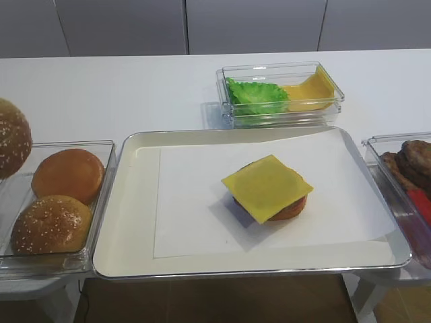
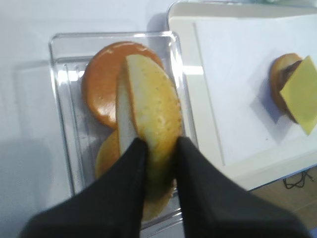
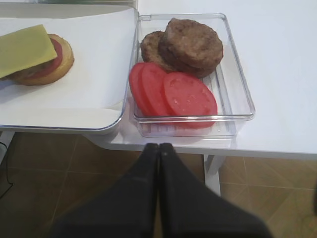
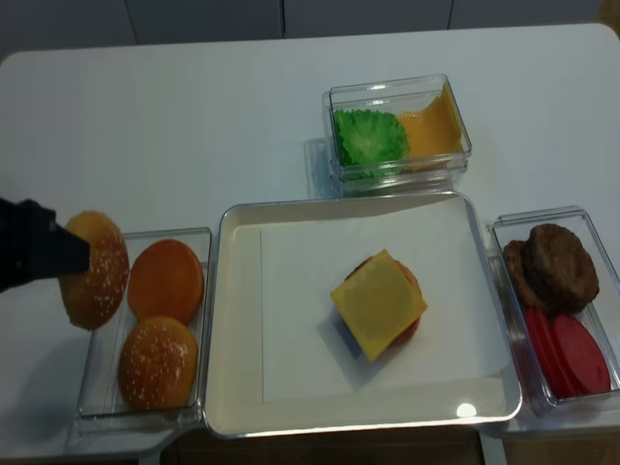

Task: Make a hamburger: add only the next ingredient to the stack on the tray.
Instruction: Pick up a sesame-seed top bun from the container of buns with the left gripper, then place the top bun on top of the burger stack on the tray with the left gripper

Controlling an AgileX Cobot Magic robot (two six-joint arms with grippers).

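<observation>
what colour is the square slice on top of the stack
Yellow: the square cheese slice, clearest in the exterior high view.

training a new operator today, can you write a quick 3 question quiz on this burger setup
1. True or false: the left gripper is shut on the sesame bun top, holding it on edge above the bun box.
2. What lies on top of the stack on the tray?
A. lettuce
B. a cheese slice
C. a tomato slice
3. Fill in: the right gripper hangs shut in front of the box holding patties and ____ slices.

Key
1. True
2. B
3. tomato
</observation>
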